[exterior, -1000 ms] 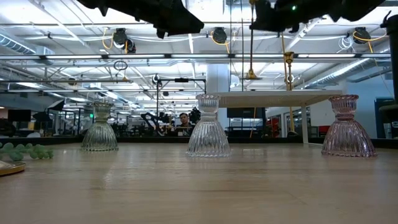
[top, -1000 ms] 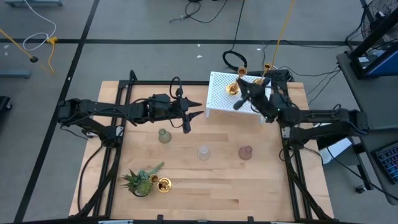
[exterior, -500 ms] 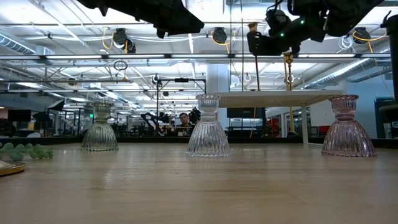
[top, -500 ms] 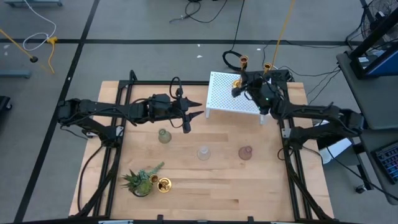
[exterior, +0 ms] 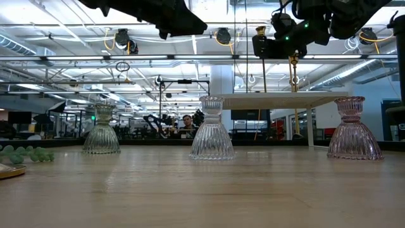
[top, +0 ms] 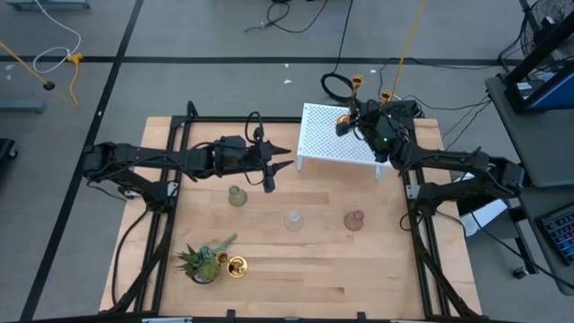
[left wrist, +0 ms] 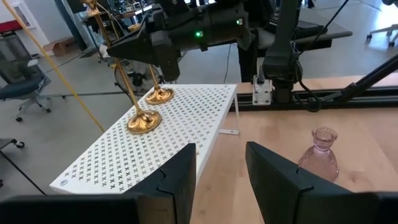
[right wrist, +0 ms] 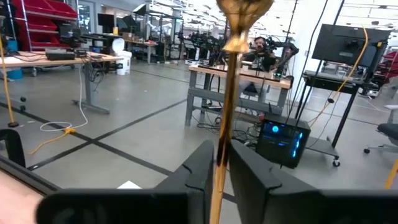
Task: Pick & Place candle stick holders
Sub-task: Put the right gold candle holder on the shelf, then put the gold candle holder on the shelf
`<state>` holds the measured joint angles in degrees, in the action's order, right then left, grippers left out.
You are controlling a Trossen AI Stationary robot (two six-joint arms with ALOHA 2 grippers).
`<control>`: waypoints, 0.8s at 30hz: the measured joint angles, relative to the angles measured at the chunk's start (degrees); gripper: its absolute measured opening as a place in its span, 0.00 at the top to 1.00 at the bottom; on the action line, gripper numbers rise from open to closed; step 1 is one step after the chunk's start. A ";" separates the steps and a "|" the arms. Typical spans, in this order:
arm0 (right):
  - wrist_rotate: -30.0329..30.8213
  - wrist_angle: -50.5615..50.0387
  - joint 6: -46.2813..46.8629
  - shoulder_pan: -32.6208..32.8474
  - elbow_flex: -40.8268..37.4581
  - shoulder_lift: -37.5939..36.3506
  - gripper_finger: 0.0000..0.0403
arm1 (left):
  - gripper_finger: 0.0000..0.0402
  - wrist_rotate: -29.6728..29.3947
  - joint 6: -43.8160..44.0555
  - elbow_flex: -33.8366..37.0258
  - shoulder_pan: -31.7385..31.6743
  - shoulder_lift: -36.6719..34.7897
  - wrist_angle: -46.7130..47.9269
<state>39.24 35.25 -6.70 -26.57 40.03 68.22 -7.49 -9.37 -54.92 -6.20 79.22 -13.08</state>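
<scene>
A white perforated shelf (top: pixel 327 136) stands at the table's far right. My right gripper (top: pixel 349 123) is over it, shut on a tall brass holder (top: pixel 355 83), whose round base (left wrist: pixel 144 122) seems to sit on the shelf. A second brass holder (left wrist: pixel 159 95) stands on the shelf just to the right of it. A third brass holder (top: pixel 237 266) sits on the table at near left. The greenish (top: pixel 237 196), clear (top: pixel 293 220) and pinkish (top: pixel 354 220) glass holders stand on their wide bases mid-table. My left gripper (left wrist: pixel 221 168) is open and empty, raised left of the shelf. My right gripper pinches the brass holder's thin stem (right wrist: pixel 222 134) between its two fingers, below the cup (right wrist: pixel 242 7). The fingers come about level from the table's right and lie across the stem. The holder stands upright, its base (left wrist: pixel 144 122) apparently on the shelf.
A spiky green potted plant (top: pixel 204 260) stands at near left, touching the third brass holder. Bare wood lies along the near edge and between the glass holders and the shelf. Cables and a yellow cord lie on the floor beyond the far edge.
My right gripper has carried the brass holder toward the table's far edge and down. The holder, first lifted clear above the shelf, now stands upright with its base down at the shelf. My left arm has kept still.
</scene>
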 joint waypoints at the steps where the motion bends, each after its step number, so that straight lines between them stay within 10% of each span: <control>1: 0.13 -0.13 0.00 0.00 0.00 0.03 0.85 | 0.63 -0.04 -0.02 0.00 0.14 -0.03 0.47; 24: 6.54 -13.71 -0.08 5.00 -0.09 -2.52 0.62 | 0.63 -5.94 8.58 0.00 10.07 -23.04 43.59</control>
<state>45.77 21.54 -6.78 -21.56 39.94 65.69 -13.43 -0.78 -54.92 3.87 56.18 30.52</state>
